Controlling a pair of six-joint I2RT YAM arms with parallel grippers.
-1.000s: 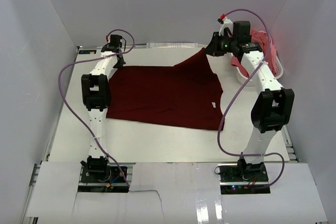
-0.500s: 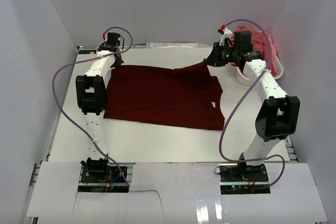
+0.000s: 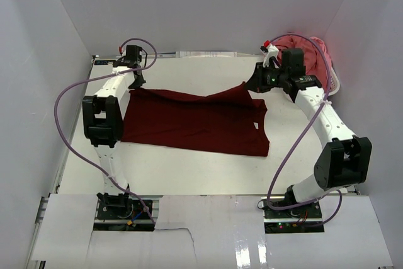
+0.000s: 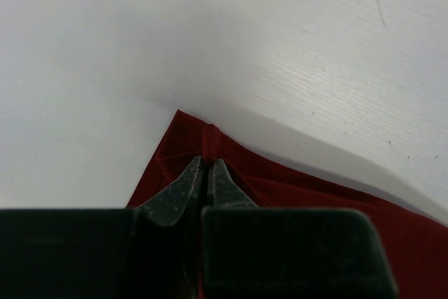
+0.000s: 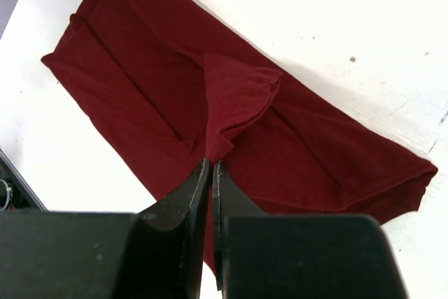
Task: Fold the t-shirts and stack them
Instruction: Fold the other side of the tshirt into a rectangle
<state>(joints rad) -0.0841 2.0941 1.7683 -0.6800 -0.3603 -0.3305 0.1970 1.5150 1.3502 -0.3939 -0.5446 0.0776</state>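
Top external | left pincer (image 3: 136, 81), right pincer (image 3: 252, 84) | outstretched, pinching maroon t-shirt (image 3: 195, 124)

One maroon t-shirt (image 3: 195, 121), one pink t-shirt (image 3: 308, 46), one white basket (image 3: 333, 82).

Top view: the coral pink t-shirt (image 3: 315, 48) is largely masked by the right arm (image 3: 321, 111), so its fold state is indeterminate. A small white tag (image 3: 256, 125), probably a label, on the maroon t-shirt (image 3: 195, 121) is illegible. Left wrist view: the frame edge crops this shirt.
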